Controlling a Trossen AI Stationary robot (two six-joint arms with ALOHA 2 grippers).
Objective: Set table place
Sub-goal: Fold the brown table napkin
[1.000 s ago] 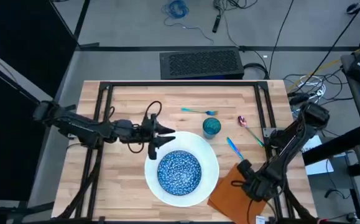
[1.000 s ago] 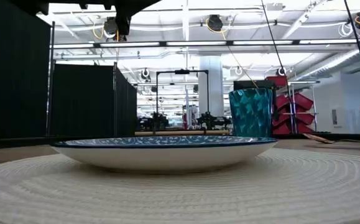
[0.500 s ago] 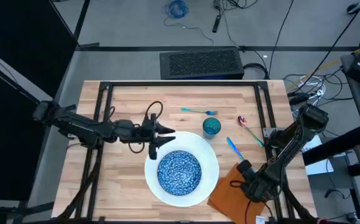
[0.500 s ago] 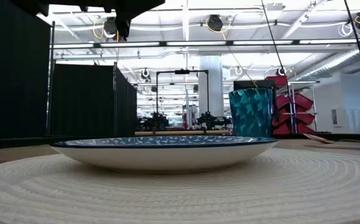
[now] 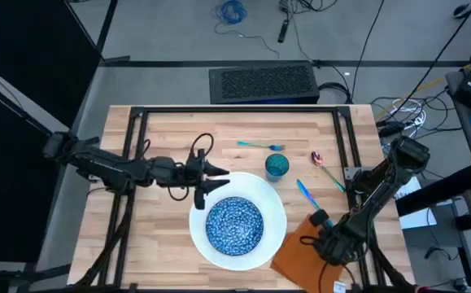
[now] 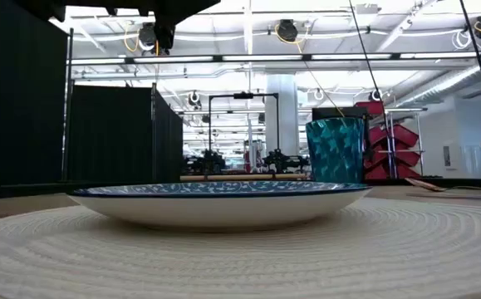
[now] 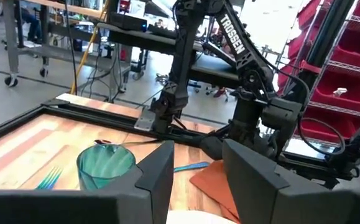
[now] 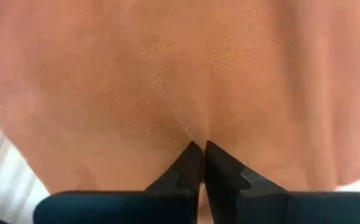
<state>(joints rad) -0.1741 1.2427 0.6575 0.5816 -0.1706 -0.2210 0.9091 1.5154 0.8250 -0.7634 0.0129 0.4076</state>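
A blue speckled bowl (image 5: 235, 224) sits on the white placemat (image 5: 277, 234) at the table's near middle. The teal cup (image 5: 276, 166) stands just beyond the placemat. A teal fork (image 5: 255, 145), a spoon (image 5: 323, 162) and a blue knife (image 5: 307, 194) lie on the wood. The orange-brown napkin (image 5: 298, 254) lies flat at the near right, beside the placemat's rim. My right gripper (image 5: 334, 247) is over it, shut on the cloth. My left gripper (image 5: 212, 174) hovers open above the placemat's far left rim, with nothing between its fingers (image 7: 158, 180). My right gripper comes at the napkin from above, pointing down. Its fingertips (image 8: 189, 163) are closed together on the cloth near the napkin's middle (image 8: 195, 134), and creases fan out from there. One layer or several, I cannot tell. The napkin lies on the table.
A black metal frame (image 5: 137, 155) runs along the table's edges. The right arm's base (image 5: 410, 155) stands at the right edge. The napkin's near corner lies close to the table's near edge. Bare wood (image 5: 162, 236) shows left of the placemat.
My right gripper has stayed about where it was over the napkin. The napkin, placemat, bowl and cup stay where they were.
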